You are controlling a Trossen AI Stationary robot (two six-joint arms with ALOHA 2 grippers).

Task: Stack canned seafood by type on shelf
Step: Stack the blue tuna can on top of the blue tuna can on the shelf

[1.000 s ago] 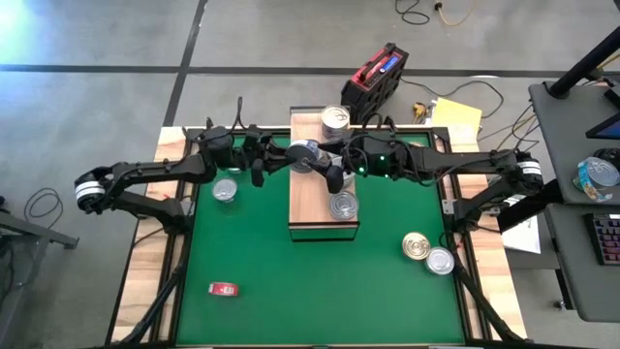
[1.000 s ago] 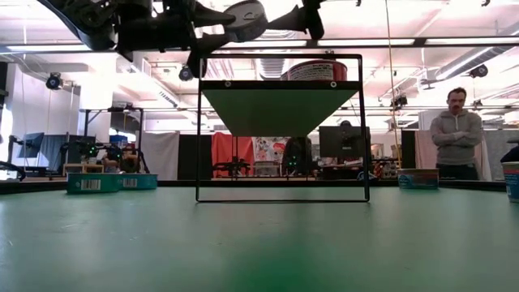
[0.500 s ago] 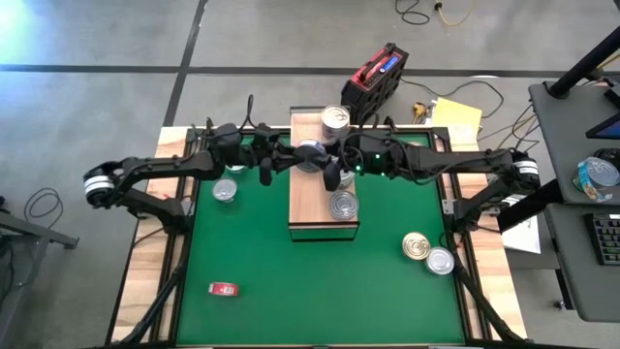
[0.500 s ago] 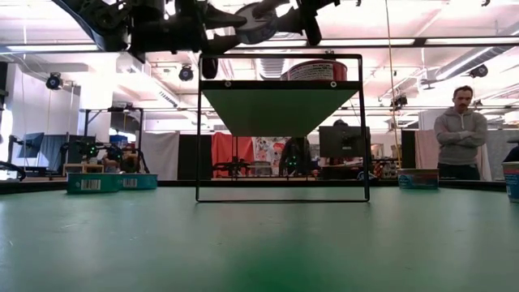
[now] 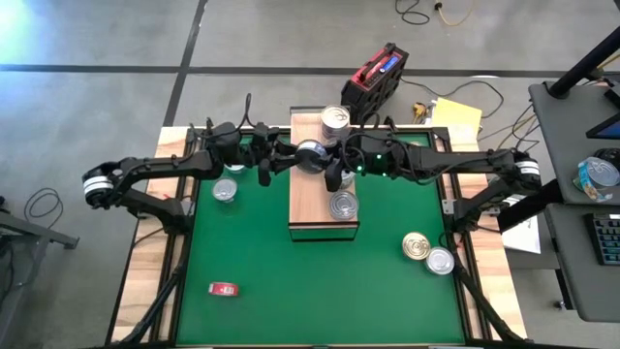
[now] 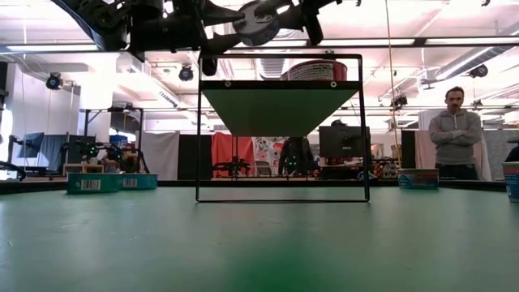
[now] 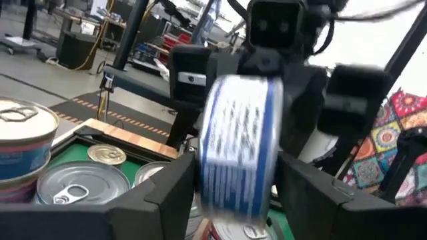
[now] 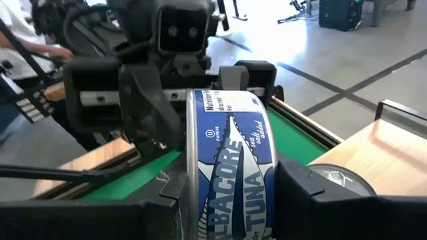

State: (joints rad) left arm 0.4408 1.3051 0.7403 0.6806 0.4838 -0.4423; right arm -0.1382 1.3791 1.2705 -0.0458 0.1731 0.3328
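Above the shelf (image 5: 324,215), toward its back, one tuna can (image 5: 311,154) hangs on edge between both arms — flat faces to the front and back, its label band toward each wrist camera. The right gripper (image 8: 223,183) has its fingers at the can's two faces; whether they bear the weight I cannot tell. The left gripper (image 7: 233,183) brackets it too, seemingly looser, grip unclear. Further back stands a stack of cans (image 5: 334,120). The contact points themselves are hidden.

Bright overhead light, blurred wrist view
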